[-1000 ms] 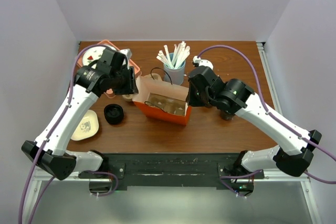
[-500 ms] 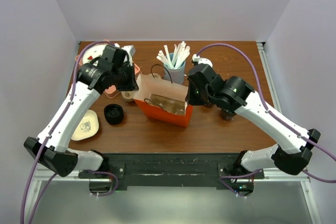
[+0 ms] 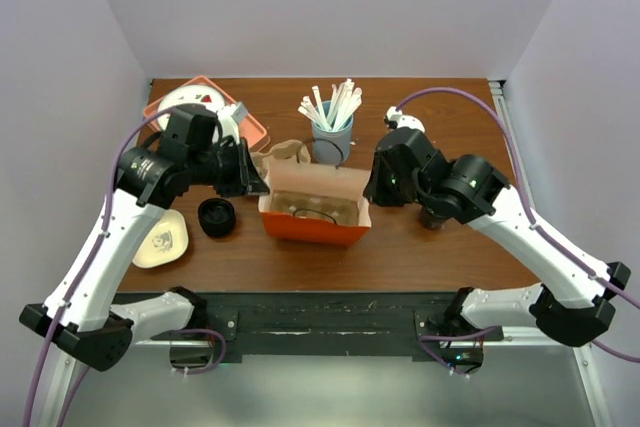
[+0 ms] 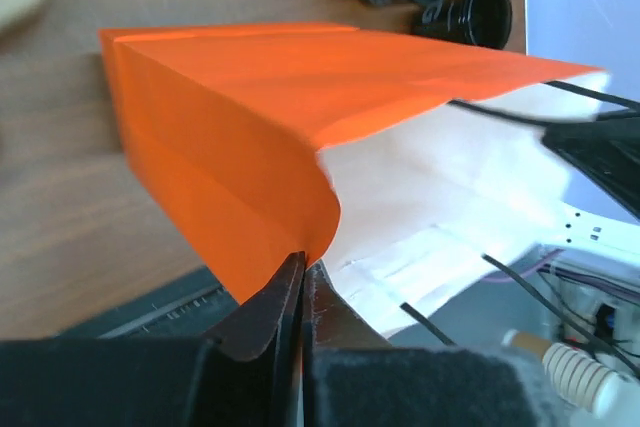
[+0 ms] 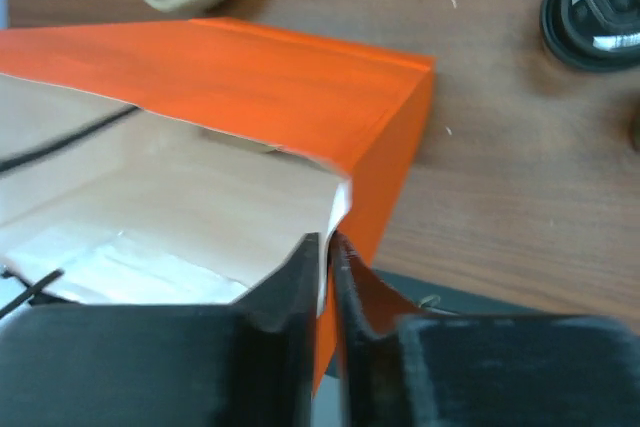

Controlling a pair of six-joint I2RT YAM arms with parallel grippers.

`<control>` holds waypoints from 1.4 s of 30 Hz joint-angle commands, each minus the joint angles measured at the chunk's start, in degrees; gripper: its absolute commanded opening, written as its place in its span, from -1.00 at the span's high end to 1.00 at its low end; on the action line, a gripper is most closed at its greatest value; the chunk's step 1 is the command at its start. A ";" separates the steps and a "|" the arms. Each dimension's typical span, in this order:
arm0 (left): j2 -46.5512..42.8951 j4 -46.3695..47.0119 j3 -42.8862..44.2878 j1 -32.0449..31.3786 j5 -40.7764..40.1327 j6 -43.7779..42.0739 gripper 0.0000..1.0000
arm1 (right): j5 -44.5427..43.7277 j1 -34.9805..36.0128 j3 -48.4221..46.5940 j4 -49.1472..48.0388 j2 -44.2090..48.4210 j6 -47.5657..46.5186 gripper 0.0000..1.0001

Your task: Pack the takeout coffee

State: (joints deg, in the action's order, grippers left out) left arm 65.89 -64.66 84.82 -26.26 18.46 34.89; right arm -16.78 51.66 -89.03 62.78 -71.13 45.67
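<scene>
Left wrist view: the left gripper (image 4: 300, 267) is pinched almost flat on a folded corner edge of the orange paper bag with white lining (image 4: 220, 117). We see only paper between the jaws. In the right wrist view, the right gripper (image 5: 328, 247) is nipped the same way on the bag's opposite rim.

Change against a second ago: the bag stood skewed then, with its right end nearer the arm bases and a narrower mouth. It now sits square at mid-table on the brown wooden table (image 3: 440, 257), mouth up and stretched wide between the two grippers. The left arm has swung off the orange tray (image 3: 205, 80), so more of the white plate (image 3: 183, 102) shows.

Count:
- One bag.
- One tan pulp cup carrier (image 3: 285, 152) just behind the bag.
- One blue cup (image 3: 331, 139) holding a bunch of white straws (image 3: 335, 105).
- One black round lid (image 3: 216, 217) left of the bag.
- One cream dish (image 3: 163, 240) with a small picture on it.
- Two dark round pieces (image 4: 470, 12) beyond the bag's right end.

Writing: there are pale marks on the lids, too blurred for us to read.
</scene>
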 commanded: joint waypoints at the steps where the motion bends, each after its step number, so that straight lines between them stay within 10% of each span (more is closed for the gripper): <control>1: -0.59 1.38 -3.34 0.16 4.92 1.85 0.30 | -0.53 -0.15 2.73 -3.46 1.17 3.19 0.59; 12: 5.83 -6.44 4.48 0.16 -2.90 -6.50 -0.15 | -1.51 -0.15 -4.92 -0.73 -1.64 0.39 0.28; 23: 3.37 -6.35 0.62 0.16 -1.23 -5.45 -0.03 | -0.54 -0.07 -0.97 0.50 -1.81 1.00 0.26; 28: 1.88 -5.91 -1.58 0.16 0.79 -4.49 0.22 | -1.24 -0.07 0.44 0.15 -1.73 1.44 0.52; 32: 1.61 -5.83 -1.85 0.16 1.84 -4.13 0.95 | -2.04 -0.07 -0.09 -0.47 -1.29 1.70 1.00; 42: 4.95 -10.57 7.39 0.16 4.47 -1.68 1.00 | -0.54 -0.07 -7.65 5.68 -1.38 4.25 1.00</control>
State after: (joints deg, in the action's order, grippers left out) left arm 71.46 -73.41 90.13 -26.26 18.06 31.11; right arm -17.43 51.68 -93.36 66.02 -73.54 47.81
